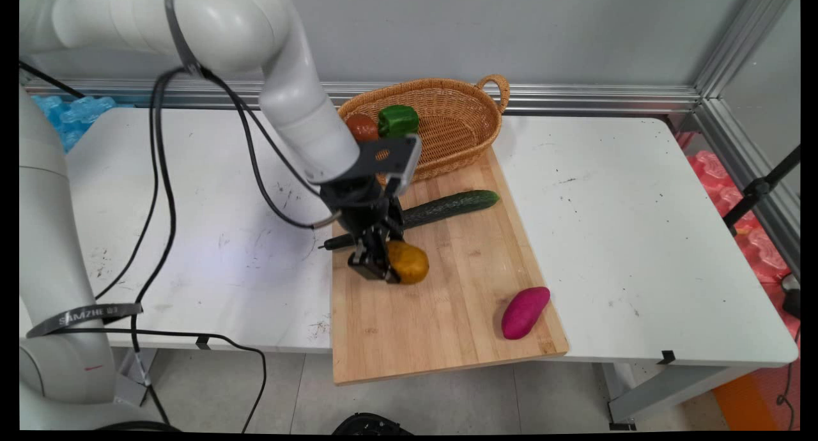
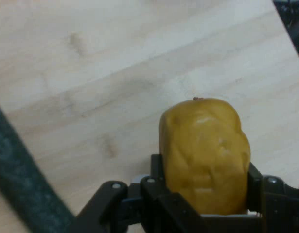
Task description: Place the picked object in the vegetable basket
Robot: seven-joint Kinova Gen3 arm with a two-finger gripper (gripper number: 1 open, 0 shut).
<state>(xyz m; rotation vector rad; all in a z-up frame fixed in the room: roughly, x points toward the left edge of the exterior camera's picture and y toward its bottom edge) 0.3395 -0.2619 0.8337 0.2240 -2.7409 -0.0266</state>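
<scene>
Hand (image 1: 381, 266) closed on round yellow potato (image 1: 408, 262) at 9 o'clock of cutting board (image 1: 447, 313), just below cucumber (image 1: 447, 208); lumpy skin, narrow hold at one end, so likely to slip out.

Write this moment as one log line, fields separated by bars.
gripper: shut on yellow-brown potato | place: light wooden cutting board | beside: long dark green cucumber
</scene>
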